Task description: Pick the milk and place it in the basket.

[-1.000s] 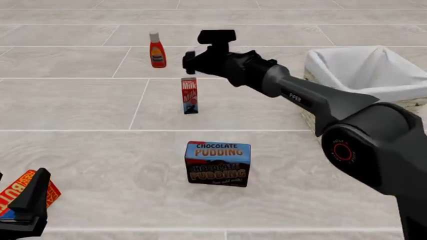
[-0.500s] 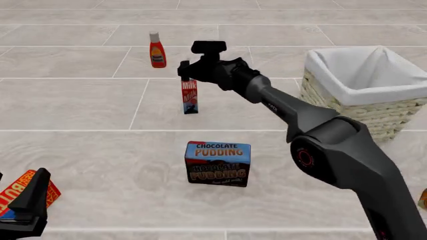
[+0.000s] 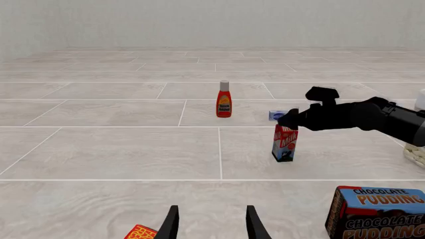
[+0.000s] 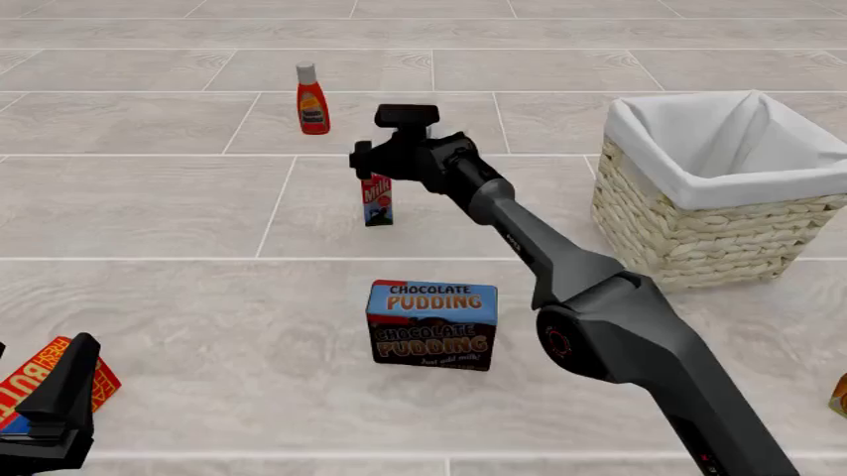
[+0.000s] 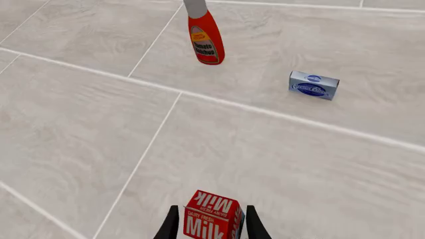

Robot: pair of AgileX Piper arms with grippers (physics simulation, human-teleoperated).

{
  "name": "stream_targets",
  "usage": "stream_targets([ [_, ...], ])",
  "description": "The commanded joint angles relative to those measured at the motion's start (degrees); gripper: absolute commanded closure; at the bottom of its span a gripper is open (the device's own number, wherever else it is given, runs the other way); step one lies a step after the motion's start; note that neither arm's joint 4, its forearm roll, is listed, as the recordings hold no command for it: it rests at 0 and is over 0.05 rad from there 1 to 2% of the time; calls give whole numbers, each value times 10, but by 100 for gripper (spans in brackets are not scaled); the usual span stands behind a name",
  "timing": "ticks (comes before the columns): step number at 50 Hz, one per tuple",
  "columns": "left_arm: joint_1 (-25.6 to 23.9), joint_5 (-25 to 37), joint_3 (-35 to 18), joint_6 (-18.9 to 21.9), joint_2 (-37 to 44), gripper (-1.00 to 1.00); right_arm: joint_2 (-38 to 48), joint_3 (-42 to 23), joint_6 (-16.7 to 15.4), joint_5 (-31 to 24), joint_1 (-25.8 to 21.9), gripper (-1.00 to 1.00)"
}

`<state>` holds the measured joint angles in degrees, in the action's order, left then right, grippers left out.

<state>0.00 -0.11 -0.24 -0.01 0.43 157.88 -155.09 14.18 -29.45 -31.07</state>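
1. The step in hand looks like the reach-and-grasp: the right gripper [image 4: 375, 171] hovers over the top of the milk carton [image 4: 379, 200], which stands upright on the tiled floor-like surface, mid-scene, nearer than the ketchup bottle [image 4: 311, 99] and farther than the chocolate pudding box [image 4: 433, 325].
2. From the right wrist camera, the two fingers [image 5: 170, 226] straddle the carton's red top [image 5: 214, 216], one on each side; the jaws are spread and I judge nothing is gripped yet (contact with the sides is hard to tell).
3. Next, I'd say, it needs to settle lower, squeeze the narrow sides, lift straight up, then carry right to the basket [image 4: 721, 233].
4. The left gripper [image 3: 211, 225] sits low at the near left, fingers parted and empty, beside a red-orange packet [image 4: 51, 382].
5. Shapes and surfaces: the carton is tall, slim and printed cardboard, likely easy to tip; the basket is square, pale woven wicker with a white cloth lining folded over its rim; a small blue-white box [image 5: 313, 85] lies flat on the far side.
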Motion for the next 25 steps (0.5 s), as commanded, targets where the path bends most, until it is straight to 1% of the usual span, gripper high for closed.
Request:
stream_targets([
  [1,0,0,0,0,0,-100,49,-68,12,-35,-1,-100],
  [8,0,0,0,0,0,-100,63,-70,25,-35,-9,-100],
  [20,0,0,0,0,0,-100,81,-70,34,-35,-18,-100],
  [21,1,-2,-9,0,11,-100,81,-70,35,-34,-20,-100],
  [25,0,0,-10,2,6,-100,86,-70,37,-36,-20,-100],
])
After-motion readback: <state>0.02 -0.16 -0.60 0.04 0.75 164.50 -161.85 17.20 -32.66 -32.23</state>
